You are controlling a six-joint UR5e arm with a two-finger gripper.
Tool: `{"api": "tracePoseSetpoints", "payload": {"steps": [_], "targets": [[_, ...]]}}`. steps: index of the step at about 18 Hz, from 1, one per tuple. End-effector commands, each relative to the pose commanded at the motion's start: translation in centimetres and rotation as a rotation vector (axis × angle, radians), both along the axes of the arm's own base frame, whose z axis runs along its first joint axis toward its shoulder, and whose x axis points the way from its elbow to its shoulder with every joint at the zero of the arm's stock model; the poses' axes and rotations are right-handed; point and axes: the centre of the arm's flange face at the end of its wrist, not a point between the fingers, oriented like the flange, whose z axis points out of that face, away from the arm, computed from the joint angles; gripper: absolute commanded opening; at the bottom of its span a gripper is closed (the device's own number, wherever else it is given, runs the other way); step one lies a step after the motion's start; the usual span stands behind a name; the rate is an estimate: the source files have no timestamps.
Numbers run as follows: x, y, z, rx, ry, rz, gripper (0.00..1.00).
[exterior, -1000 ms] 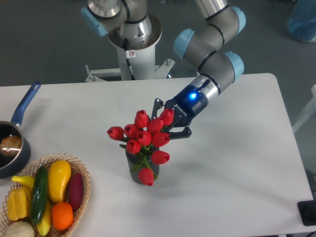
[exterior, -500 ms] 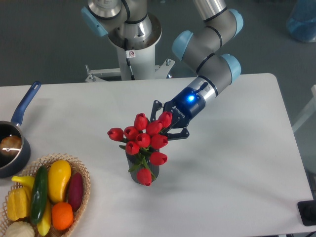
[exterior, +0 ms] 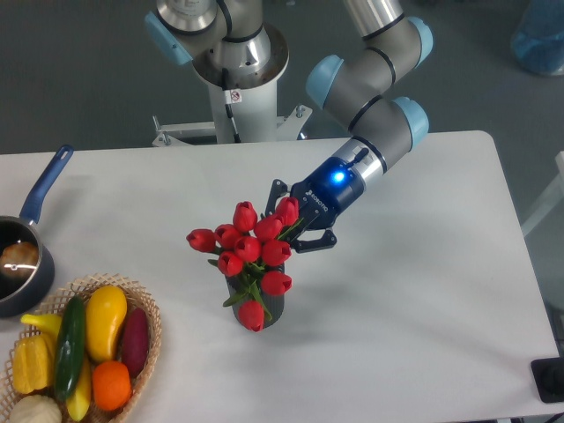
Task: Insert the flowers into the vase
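The flowers (exterior: 249, 249), a bunch of red tulips with green stems, stand tilted with their stems down in the vase (exterior: 272, 308). Only a sliver of that dark grey vase shows, below and right of the buds near the table's middle. My gripper (exterior: 286, 226) reaches in from the upper right and is shut on the flowers at the bunch's upper right side. Its fingertips are hidden behind the buds. One bud droops over the vase's front rim.
A wicker basket (exterior: 152, 310) of toy fruit and vegetables sits at the front left. A blue-handled saucepan (exterior: 26, 256) stands at the left edge. The arm's base (exterior: 236, 79) rises behind the table's far edge.
The gripper and the bunch have shifted slightly left together, and the buds lean a little further left over the vase.
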Motion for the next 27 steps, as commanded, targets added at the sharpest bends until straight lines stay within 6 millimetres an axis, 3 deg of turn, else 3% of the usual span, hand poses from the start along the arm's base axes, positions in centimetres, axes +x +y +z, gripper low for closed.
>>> {"api": "tracePoseSetpoints", "payload": {"steps": [2,4,12,15,18,24,27], "targets": [[0.0,0.0,0.0,0.0,0.0,0.0,0.79],[0.0,0.0,-0.1,-0.001,0.001,0.0,0.87],[0.1,-0.2,-0.4,-0.018,0.004,0.0,0.96],[0.1,-1.6,-1.2,-0.115,0.045,0.006,0.99],[0.8,-3.6,-0.4,-0.277,0.137,0.008,1.0],[0.5,-5.7,1.4,-0.324,0.14,0.041,1.0],[0.0,-7.1,3.4,-0.4,0.22,0.064,1.0]]}}
